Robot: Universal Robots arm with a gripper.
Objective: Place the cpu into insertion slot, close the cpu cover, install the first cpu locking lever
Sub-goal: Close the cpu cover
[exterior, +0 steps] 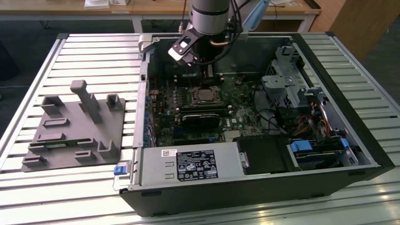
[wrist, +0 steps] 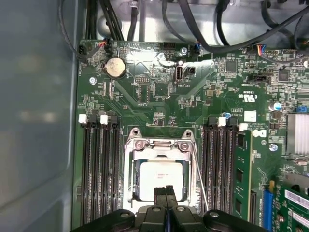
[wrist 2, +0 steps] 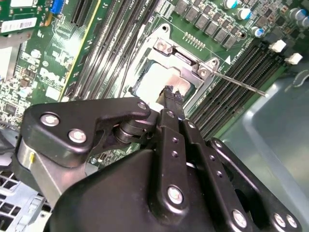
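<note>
First wrist view: my claw (wrist: 165, 192) is pinched closed on nothing, tips over the cpu (wrist: 159, 175) edge. The cpu sits in the insertion slot (exterior: 204, 95), cpu cover (wrist: 129, 169) flat around it (locking lever (wrist: 201, 181) sticks out free). Either side, memory slots (wrist: 96, 169). Two labels (exterior: 195, 165) on the power supply (exterior: 156, 167).

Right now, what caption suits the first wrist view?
Shut gripper at the edge of the cpu, framed by the cpu cover.
</note>
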